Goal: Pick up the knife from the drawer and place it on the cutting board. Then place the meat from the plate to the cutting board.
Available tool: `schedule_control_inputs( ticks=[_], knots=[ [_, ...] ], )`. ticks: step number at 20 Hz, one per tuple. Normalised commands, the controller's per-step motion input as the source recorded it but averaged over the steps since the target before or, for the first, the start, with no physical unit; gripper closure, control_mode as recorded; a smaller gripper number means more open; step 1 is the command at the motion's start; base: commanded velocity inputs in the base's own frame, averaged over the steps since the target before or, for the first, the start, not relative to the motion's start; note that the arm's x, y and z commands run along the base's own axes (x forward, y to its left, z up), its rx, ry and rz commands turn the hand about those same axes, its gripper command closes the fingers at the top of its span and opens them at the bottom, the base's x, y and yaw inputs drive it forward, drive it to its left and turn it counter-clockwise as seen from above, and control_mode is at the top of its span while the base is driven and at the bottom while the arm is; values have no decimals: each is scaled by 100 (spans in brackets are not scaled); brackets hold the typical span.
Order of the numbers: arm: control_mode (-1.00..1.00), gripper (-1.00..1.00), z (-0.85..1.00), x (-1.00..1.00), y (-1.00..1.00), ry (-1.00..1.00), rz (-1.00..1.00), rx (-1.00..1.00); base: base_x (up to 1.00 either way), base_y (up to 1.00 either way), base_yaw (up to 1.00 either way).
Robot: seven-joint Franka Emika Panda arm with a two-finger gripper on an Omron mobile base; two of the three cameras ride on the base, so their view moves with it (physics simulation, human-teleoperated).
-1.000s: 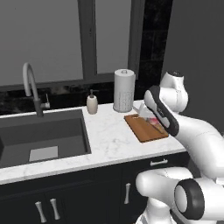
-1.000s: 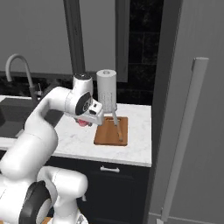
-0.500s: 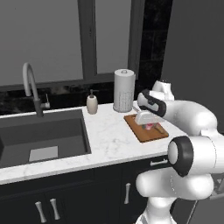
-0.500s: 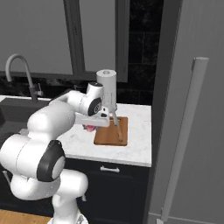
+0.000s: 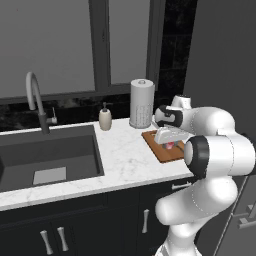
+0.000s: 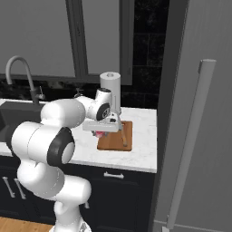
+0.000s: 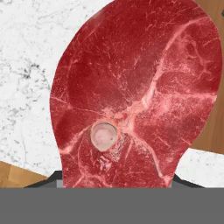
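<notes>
**A:** Where is the meat (image 7: 135,92) sitting right now?

**B:** It is hanging in the fingers (image 6: 103,132), which are gripping it part-closed around the chunk. In the hand view the red slab is covering most of the frame, with pale marble of the surface (image 5: 125,155) behind it and brown wood showing at the edges. From the right base view, the meat (image 6: 99,133) is hovering at the left long edge of the cutting board (image 6: 118,138), which is lying near the back right corner of the surface, just in front of the paper towel roll (image 5: 141,103).

**A:** So it is not yet on the board?

**B:** I am judging it as held above the board's edge, not resting. Whether it is touching the wood I cannot tell.

**A:** And the knife (image 6: 123,134)?

**B:** A slim shape is lying along the board's right side; that looks like it, so only the meat is remaining.

**A:** How should the release go?

**B:** I am thinking: carry it further in toward the board's middle, staying off the knife, lower until the chunk is nearly touching, then open. Letting go at the edge is risking the meat tipping onto the marble.
</notes>
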Motion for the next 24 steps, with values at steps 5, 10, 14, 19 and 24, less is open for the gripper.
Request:
schedule_control_inputs(
  ticks=[5,10,14,19,24],
  knots=[
    [-100,100,-33,26,-12,0,0,0,0,0,0],
    [-100,100,-28,16,-10,0,0,0,0,0,0],
    [-100,100,-24,15,-4,0,0,0,0,0,0],
    [-100,100,-21,33,0,0,0,0,0,0,0],
    [-100,100,-19,44,0,0,0,0,0,0,0]
  ],
)
